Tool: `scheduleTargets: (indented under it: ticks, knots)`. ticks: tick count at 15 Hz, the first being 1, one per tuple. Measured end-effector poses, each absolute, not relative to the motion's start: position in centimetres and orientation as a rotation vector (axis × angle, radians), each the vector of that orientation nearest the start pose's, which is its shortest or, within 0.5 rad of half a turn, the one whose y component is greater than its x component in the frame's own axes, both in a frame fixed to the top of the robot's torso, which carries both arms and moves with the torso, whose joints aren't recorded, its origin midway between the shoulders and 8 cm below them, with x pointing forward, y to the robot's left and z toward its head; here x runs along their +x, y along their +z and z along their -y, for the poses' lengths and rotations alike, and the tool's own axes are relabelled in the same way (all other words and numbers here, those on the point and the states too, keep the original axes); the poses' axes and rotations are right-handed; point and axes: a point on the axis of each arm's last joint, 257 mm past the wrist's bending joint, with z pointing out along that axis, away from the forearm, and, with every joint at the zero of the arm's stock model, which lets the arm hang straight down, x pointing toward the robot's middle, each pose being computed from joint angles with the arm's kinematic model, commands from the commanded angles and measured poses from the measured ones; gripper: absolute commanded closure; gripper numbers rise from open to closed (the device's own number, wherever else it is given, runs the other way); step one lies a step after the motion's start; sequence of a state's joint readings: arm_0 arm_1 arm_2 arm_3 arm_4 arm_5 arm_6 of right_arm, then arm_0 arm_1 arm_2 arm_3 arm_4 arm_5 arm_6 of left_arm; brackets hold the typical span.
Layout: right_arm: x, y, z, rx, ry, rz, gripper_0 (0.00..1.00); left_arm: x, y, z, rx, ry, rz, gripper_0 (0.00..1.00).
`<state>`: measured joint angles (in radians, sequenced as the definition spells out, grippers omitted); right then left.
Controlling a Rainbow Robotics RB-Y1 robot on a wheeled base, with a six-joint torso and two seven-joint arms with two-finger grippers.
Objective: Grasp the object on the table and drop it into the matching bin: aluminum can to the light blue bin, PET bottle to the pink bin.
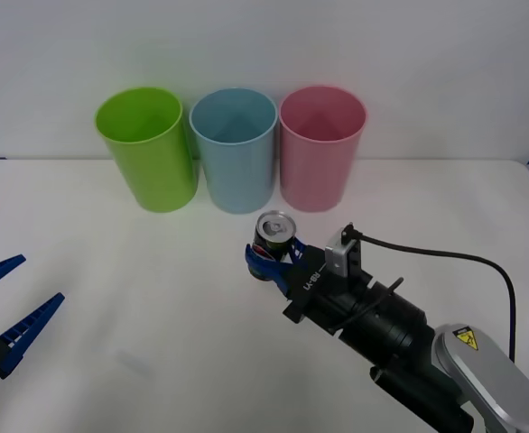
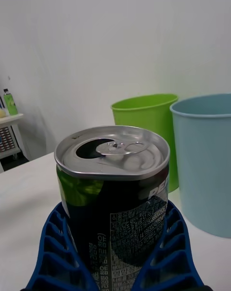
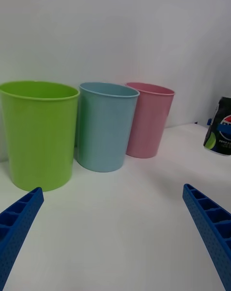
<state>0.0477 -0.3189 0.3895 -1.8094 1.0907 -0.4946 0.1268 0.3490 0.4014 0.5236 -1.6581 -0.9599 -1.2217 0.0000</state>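
In front of the blue bin (image 1: 235, 149) and pink bin (image 1: 321, 146), the can (image 1: 275, 234) is clamped upright in the right gripper (image 1: 269, 259), blue fingers (image 2: 53, 247) wrapped round the lower body from both sides. It is lifted off the table (image 1: 156, 298). The tab opening is seen punched open, so the can is judged empty: very light, thin-walled, easily dented, smooth and slippery. A mid-to-low body grip is judged right; squeeze should be kept moderate, and the can kept upright in case dregs are left. The blue bin is near, just ahead-left of the can. The left gripper (image 1: 7, 316) is parked at the table's left edge, fingers spread wide, nothing held.
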Motion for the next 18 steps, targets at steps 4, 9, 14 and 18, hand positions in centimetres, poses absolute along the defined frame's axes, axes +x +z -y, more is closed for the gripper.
scheduleTargets:
  ticks: [4,9,14,18]
  knots:
    - [40.9,-12.4,0.5,-0.592,0.771,-1.269,1.0,34.2,-16.9,-33.0,0.465,-0.567,-1.441,0.0]
    - [42.2,-9.0,0.8,-0.537,0.795,-1.246,1.0,34.2,-16.9,-33.0,0.465,-0.567,-1.441,0.0]
    - [44.8,-5.3,0.1,-0.471,0.814,-1.223,1.0,34.2,-16.9,-33.0,0.465,-0.567,-1.441,0.0]
    - [48.1,-3.7,-1.1,-0.446,0.763,-1.205,1.0,34.2,-16.9,-33.0,0.465,-0.567,-1.441,0.0]
